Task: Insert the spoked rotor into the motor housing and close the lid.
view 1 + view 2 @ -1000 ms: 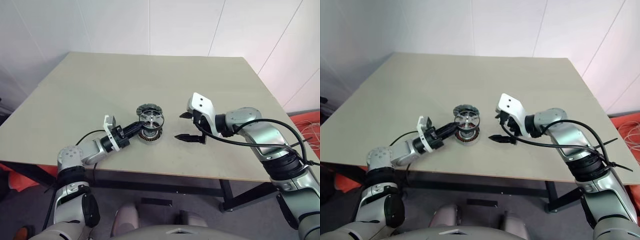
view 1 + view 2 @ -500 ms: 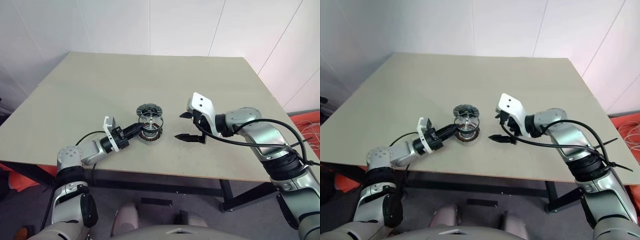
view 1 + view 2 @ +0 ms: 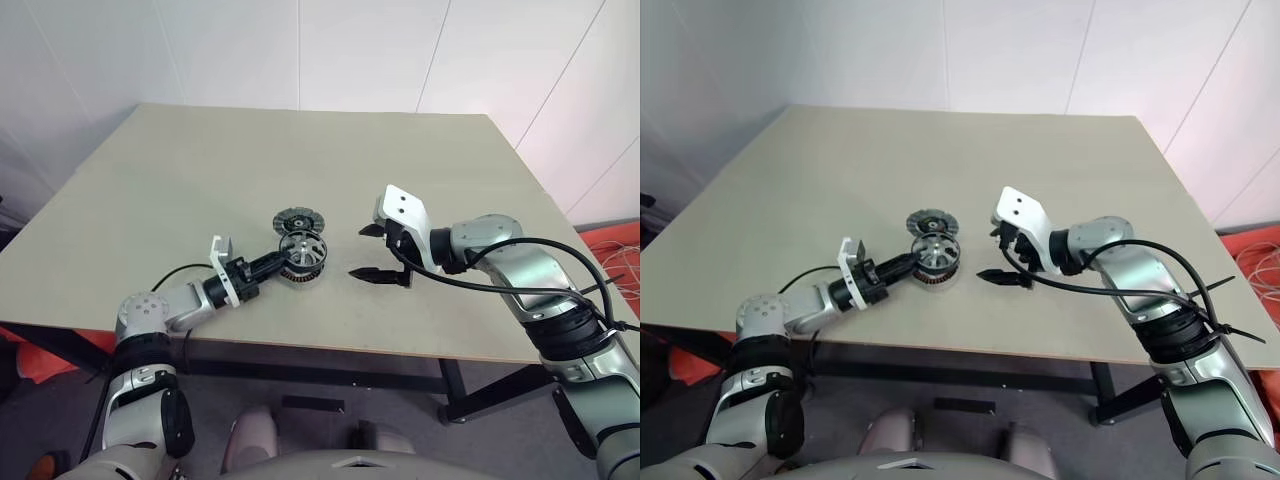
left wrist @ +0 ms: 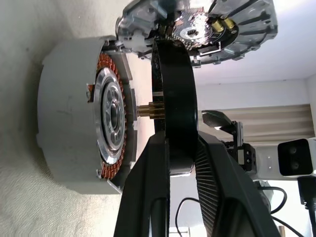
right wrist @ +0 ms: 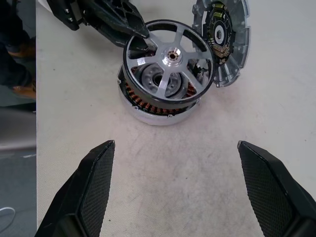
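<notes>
Near the desk's front edge, the left claw is pinching the spoked rotor by its rim, holding it just over the motor housing, shaft pointing into the copper-wound cup. Beside them, the right claw is hovering with its fingers spread wide and empty. Farther back, the lid is lying flat, just behind the housing.

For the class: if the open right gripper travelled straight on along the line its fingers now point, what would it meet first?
Most likely the motor housing, with the spoked rotor held just above it by the left gripper. Bare table lies between; depth is uncertain, so the right gripper might meet the tabletop first.
</notes>
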You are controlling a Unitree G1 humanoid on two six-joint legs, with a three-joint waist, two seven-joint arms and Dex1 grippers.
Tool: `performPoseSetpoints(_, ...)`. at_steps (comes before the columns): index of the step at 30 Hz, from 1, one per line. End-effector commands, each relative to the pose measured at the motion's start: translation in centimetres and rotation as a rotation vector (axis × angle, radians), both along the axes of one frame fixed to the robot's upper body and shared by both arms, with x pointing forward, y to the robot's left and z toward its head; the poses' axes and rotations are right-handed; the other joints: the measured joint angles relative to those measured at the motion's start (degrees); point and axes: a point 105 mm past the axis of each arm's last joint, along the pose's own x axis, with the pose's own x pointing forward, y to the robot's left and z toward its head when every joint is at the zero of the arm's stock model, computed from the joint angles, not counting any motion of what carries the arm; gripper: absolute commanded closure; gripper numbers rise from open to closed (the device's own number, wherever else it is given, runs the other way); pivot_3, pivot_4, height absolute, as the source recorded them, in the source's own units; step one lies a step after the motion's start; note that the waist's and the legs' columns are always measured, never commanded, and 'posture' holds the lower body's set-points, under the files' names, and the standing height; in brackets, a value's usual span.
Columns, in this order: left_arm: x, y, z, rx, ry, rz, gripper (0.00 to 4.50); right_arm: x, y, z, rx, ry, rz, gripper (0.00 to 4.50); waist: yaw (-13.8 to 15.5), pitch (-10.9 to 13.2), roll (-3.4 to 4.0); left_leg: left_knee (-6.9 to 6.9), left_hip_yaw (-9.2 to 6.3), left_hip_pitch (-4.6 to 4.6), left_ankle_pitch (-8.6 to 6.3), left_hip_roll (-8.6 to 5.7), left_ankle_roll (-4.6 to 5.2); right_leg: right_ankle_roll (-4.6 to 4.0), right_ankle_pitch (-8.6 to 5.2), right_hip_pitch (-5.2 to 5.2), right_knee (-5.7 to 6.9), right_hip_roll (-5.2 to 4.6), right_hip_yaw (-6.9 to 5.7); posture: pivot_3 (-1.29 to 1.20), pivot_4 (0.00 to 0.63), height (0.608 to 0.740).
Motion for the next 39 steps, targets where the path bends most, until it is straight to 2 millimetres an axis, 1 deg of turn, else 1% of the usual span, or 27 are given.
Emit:
performPoseSetpoints(1, 0.1, 0.1, 0.8, 0.008, -0.045, -0.002, 4.08, 0.1, 0.3, 1.7, 0.025, -0.067, 0.016, 0.0, 0.0, 0.0, 0.0, 0.0, 0.0, 0.0, 0.0, 0.0, 0.0, 0.0, 0.0, 0.0, 0.0, 0.0, 0.0, 0.0, 0.0, 0.74)
performPoseSetpoints(10, 0.3, 0.6, 1.2, -0.003, -0.064, 0.026, 4.08, 0.1, 0.4, 1.6, 0.025, -0.068, 0.018, 0.0, -0.01, 0.0, 0.0, 0.0, 0.0, 0.0, 0.0, 0.0, 0.0, 0.0, 0.0, 0.0, 0.0, 0.0, 0.0, 0.0, 0.0, 0.74)
performPoseSetpoints(18, 0.3, 0.6, 1.0, 0.011, -0.045, 0.009, 4.08, 0.2, 0.5, 1.6, 0.027, -0.071, 0.016, 0.0, 0.0, 0.0, 0.0, 0.0, 0.0, 0.0, 0.0, 0.0, 0.0, 0.0, 0.0, 0.0, 0.0, 0.0, 0.0, 0.0, 0.0, 0.74)
performPoseSetpoints(23, 0.4, 0.8, 1.1, 0.019, -0.065, 0.023, 4.08, 0.2, 0.4, 1.6, 0.028, -0.071, 0.013, 0.0, 0.0, 0.0, 0.0, 0.0, 0.0, 0.0, 0.0, 0.0, 0.0, 0.0, 0.0, 0.0, 0.0, 0.0, 0.0, 0.0, 0.0, 0.74)
performPoseSetpoints(25, 0.2, 0.9, 1.4, 0.017, -0.072, 0.009, 3.35, 0.1, 0.5, 1.6, 0.029, -0.069, 0.014, 0.0, 0.0, 0.0, 0.0, 0.0, 0.0, 0.0, 0.0, 0.0, 0.0, 0.0, 0.0, 0.0, 0.0, 0.0, 0.0, 0.0, 0.0, 0.74)
performPoseSetpoints(26, 0.1, 0.9, 1.3, 0.026, -0.07, 0.003, 3.17, 0.1, 0.5, 1.6, 0.028, -0.069, 0.014, 0.0, 0.0, 0.0, 0.0, 0.0, 0.0, 0.0, 0.0, 0.0, 0.0, 0.0, 0.0, 0.0, 0.0, 0.0, 0.0, 0.0, 0.0, 0.74)
performPoseSetpoints(30, 0.2, 1.1, 1.5, 0.03, -0.073, 0.015, 1.92, 0.2, 0.5, 1.6, 0.029, -0.069, 0.015, 0.0, -0.02, 0.0, 0.0, 0.0, 0.0, 0.0, 0.0, 0.0, 0.0, 0.0, 0.0, 0.0, 0.0, 0.0, 0.0, 0.0, 0.0, 0.74)
performPoseSetpoints(35, 0.0, 1.4, 2.4, 0.012, -0.092, -0.001, 0.27, 0.2, 0.6, 1.5, 0.029, -0.069, 0.017, 0.0, -0.02, 0.0, 0.0, 0.0, 0.0, 0.04, 0.0, 0.0, 0.0, 0.0, 0.0, 0.02, 0.01, 0.0, 0.0, 0.0, 0.0, 0.74)
performPoseSetpoints(36, 0.0, 1.5, 2.5, 0.014, -0.096, -0.005, 0.02, 0.2, 0.6, 1.5, 0.029, -0.07, 0.017, 0.0, -0.02, 0.0, 0.0, 0.0, 0.0, 0.04, 0.0, 0.0, 0.0, 0.0, 0.0, 0.02, 0.02, 0.0, 0.0, 0.0, 0.0, 0.74)
performPoseSetpoints(39, -0.2, 1.8, 2.7, 0.036, -0.104, -0.01, 0.02, 0.2, 0.6, 1.5, 0.03, -0.07, 0.018, 0.0, -0.04, 0.0, 0.0, 0.0, 0.0, 0.05, 0.0, 0.0, -0.01, 0.0, 0.0, 0.02, 0.03, 0.0, 0.0, 0.0, 0.0, 0.74)
